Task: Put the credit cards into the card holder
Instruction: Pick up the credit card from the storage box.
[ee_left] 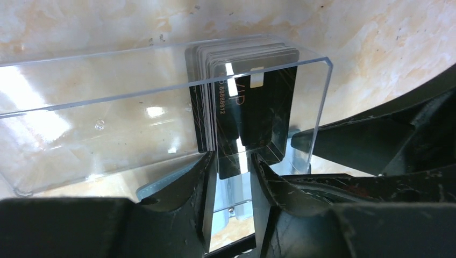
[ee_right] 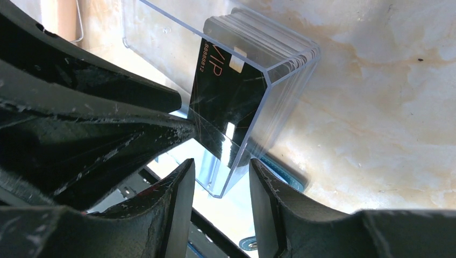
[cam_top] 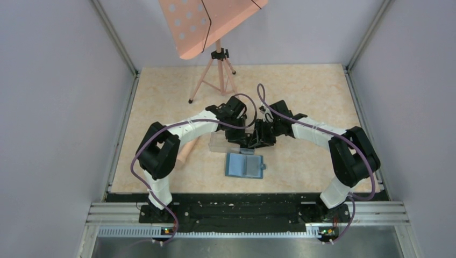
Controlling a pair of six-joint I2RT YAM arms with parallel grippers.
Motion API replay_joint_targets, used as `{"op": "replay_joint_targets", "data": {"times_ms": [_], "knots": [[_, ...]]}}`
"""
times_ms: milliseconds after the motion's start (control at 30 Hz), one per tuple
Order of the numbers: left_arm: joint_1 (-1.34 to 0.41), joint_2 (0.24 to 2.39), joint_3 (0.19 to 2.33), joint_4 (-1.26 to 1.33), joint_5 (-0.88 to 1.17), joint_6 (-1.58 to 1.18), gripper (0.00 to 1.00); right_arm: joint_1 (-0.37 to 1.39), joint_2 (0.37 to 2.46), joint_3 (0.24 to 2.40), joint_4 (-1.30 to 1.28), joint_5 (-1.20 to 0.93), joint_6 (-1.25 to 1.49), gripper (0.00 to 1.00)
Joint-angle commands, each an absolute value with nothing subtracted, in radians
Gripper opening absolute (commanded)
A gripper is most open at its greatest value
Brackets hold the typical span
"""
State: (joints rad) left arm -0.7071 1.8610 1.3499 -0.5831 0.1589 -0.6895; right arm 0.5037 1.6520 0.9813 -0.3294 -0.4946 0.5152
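A stack of black credit cards [ee_left: 253, 102] stands upright at one end of a clear plastic box [ee_left: 107, 129]; it also shows in the right wrist view [ee_right: 226, 102]. The teal card holder [cam_top: 244, 165] lies open and flat just in front of the box [cam_top: 219, 142]. My left gripper [ee_left: 233, 158] is open, its tips at the lower edge of the front card, which faces the camera. My right gripper [ee_right: 221, 162] is open and straddles the box's end wall at the cards. Both grippers meet over the box's right end, the left [cam_top: 244, 141] beside the right [cam_top: 261, 138].
A pink music stand [cam_top: 209, 21] on a tripod [cam_top: 218, 75] stands at the back of the table. A tan cylinder [cam_top: 184, 153] lies left of the box by the left arm. Grey walls close in both sides.
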Motion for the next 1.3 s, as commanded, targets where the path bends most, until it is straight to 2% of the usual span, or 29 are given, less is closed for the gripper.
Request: {"op": "replay_joint_targets", "data": {"times_ms": [0,100,267,400,467,567,633,700,800,900,1267], "knots": [[-0.723,1.853,1.414,-0.615,0.117,-0.659,0.39,0.514,1.633,0.989,-0.304,-0.512,0.497,0.42],[-0.727,1.856,1.425,-0.626,0.112,-0.654,0.43,0.513,1.635,0.989,-0.306,-0.512,0.495,0.42],[-0.729,1.868,1.424,-0.629,0.104,-0.654,0.4,0.512,1.637,0.987,-0.308,-0.512,0.492,0.42],[-0.729,1.904,1.442,-0.678,0.054,-0.659,0.49,0.513,1.639,0.985,-0.308,-0.512,0.491,0.42],[-0.729,1.925,1.449,-0.686,0.058,-0.661,0.5,0.512,1.642,0.984,-0.308,-0.512,0.49,0.42],[-0.729,1.942,1.445,-0.662,0.094,-0.661,0.41,0.512,1.645,0.983,-0.307,-0.514,0.489,0.42],[-0.729,1.946,1.442,-0.652,0.107,-0.659,0.31,0.512,1.646,0.982,-0.308,-0.514,0.489,0.42],[-0.729,1.946,1.445,-0.654,0.105,-0.659,0.14,0.514,1.644,0.982,-0.308,-0.514,0.489,0.42],[-0.729,1.935,1.444,-0.66,0.09,-0.657,0.04,0.512,1.644,0.982,-0.308,-0.514,0.489,0.42],[-0.732,1.923,1.449,-0.671,0.071,-0.656,0.0,0.512,1.645,0.982,-0.308,-0.514,0.489,0.42],[-0.748,1.897,1.477,-0.692,0.04,-0.646,0.0,0.512,1.644,0.98,-0.308,-0.512,0.488,0.42]]}}
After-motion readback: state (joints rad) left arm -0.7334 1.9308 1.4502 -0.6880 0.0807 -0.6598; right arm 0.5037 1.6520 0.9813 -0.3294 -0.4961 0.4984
